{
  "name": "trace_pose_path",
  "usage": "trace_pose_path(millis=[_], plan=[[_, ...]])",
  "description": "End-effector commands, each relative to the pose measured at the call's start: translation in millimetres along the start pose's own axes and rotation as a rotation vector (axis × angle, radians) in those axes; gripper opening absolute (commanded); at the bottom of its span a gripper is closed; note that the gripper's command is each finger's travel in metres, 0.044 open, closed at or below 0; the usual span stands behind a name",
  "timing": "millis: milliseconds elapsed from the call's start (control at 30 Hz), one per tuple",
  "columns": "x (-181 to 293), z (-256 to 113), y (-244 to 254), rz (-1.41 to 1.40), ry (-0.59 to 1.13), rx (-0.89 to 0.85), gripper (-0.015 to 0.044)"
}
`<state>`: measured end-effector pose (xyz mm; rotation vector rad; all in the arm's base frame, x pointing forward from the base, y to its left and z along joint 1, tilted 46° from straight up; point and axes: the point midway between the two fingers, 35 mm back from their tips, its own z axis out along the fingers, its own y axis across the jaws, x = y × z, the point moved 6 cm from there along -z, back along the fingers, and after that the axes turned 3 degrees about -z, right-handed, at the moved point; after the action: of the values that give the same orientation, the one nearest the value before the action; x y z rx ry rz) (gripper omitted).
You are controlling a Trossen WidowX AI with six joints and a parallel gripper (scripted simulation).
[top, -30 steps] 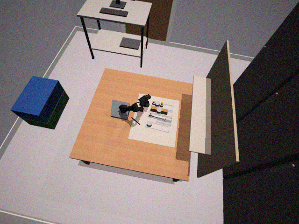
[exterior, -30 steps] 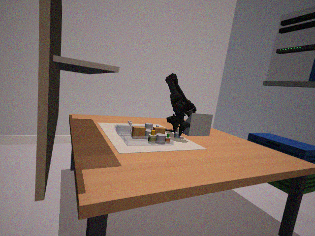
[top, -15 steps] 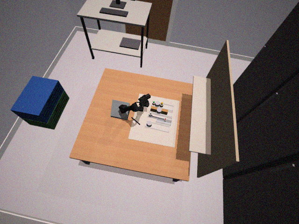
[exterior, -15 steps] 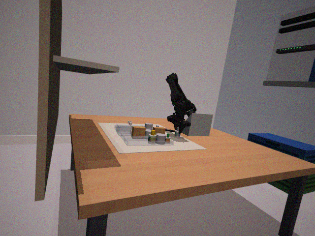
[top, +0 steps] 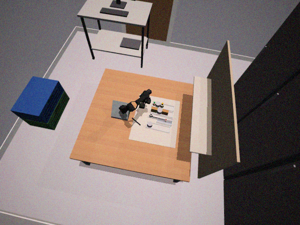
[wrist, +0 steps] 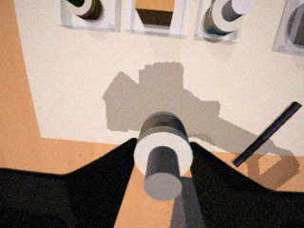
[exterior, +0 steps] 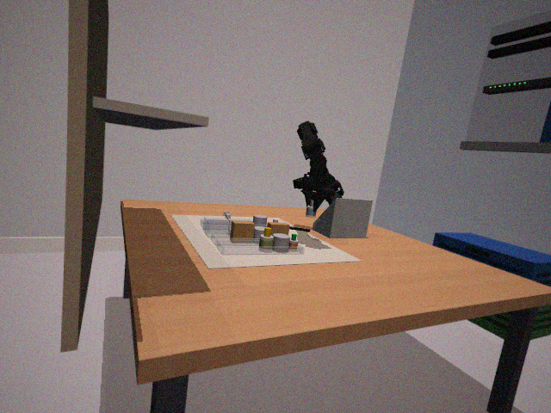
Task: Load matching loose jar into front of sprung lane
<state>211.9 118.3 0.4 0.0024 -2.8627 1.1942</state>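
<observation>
My gripper (wrist: 162,144) (exterior: 311,206) is shut on the loose jar (wrist: 162,153) (exterior: 311,210), which has a grey cap, white shoulder and dark body. The jar hangs upright or nearly so, raised above the table, near the front edge of the white mat (wrist: 43,104) (top: 140,136). The jar in the sprung lane (wrist: 223,21) (top: 151,115) also has a greyish cap and white shoulder. It stands at the lane's front end, with a thin rod running back to a small red-tipped part (top: 165,120). The pusher plate cannot be made out clearly.
Neighbouring lanes hold a green-capped jar (top: 153,103) (exterior: 294,241), a yellow-capped jar (top: 162,104) (exterior: 267,240), brown boxes (exterior: 242,230) (wrist: 154,11) and grey round cans. A black stick (wrist: 267,134) (top: 136,121) lies right of the gripper. A grey slanted block (exterior: 349,218) stands under the arm.
</observation>
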Motion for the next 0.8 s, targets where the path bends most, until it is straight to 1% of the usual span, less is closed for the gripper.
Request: trace_pose_path(millis=[0,500,767], plan=[[-2,-4,-3,0.010,0.004,-0.004,0.0000],[-52,30,-44,0.048,0.000,-0.011,0.0000],[-69,47,-67,0.069,0.002,0.003,0.0000]])
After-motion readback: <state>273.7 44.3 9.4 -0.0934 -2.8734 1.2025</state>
